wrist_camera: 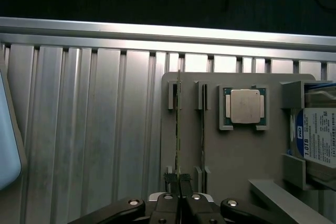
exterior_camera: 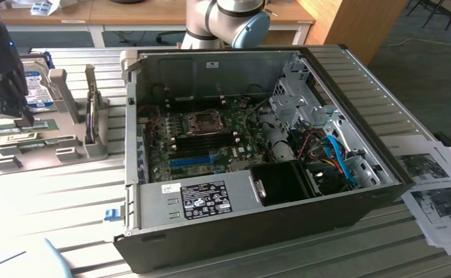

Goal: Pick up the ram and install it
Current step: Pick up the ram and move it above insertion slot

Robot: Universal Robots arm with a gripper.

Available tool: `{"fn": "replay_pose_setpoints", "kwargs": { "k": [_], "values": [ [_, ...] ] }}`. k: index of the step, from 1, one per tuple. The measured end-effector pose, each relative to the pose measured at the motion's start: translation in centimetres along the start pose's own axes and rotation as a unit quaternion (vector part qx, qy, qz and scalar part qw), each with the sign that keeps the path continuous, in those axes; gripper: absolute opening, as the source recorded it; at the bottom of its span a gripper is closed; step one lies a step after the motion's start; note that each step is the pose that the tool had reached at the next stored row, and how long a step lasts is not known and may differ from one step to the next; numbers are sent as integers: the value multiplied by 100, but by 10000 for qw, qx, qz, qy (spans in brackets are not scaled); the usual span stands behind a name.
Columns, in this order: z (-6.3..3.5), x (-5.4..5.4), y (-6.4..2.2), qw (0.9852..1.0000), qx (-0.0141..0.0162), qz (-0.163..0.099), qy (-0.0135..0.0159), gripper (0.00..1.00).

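In the wrist view the ram [wrist_camera: 178, 114], a thin green stick seen edge-on, is lifted out of its slot in the grey holder [wrist_camera: 236, 156]. My gripper [wrist_camera: 177, 181] is shut on its middle, one dark finger on each side. A second green stick [wrist_camera: 202, 124] stands in the neighbouring slot. From the exterior view my gripper [exterior_camera: 23, 119] hangs over the holder [exterior_camera: 63, 152] at the exterior view's left, well away from the open computer case [exterior_camera: 248, 231]. Black memory slots [exterior_camera: 210, 139] lie on the motherboard inside the case.
A silver processor [wrist_camera: 245, 106] and a blue-labelled hard drive [wrist_camera: 320, 137] share the holder. Inside the case are a bright blue slot [exterior_camera: 191, 160], a processor socket [exterior_camera: 206, 120], a black fan [exterior_camera: 286, 182] and cables. Printed sheets [exterior_camera: 434, 191] lie at the exterior view's right.
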State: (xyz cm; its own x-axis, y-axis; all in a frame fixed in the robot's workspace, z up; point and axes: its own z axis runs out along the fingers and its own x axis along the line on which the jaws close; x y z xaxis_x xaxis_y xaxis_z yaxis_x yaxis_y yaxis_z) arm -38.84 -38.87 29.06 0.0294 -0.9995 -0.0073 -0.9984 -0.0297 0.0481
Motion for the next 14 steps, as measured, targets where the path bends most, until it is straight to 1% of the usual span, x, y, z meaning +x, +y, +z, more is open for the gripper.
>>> {"fn": "replay_pose_setpoints", "kwargs": {
  "k": [14],
  "values": [
    [-129, -1, 6, 10000, 0, 0, 0, 11]
  ]
}}
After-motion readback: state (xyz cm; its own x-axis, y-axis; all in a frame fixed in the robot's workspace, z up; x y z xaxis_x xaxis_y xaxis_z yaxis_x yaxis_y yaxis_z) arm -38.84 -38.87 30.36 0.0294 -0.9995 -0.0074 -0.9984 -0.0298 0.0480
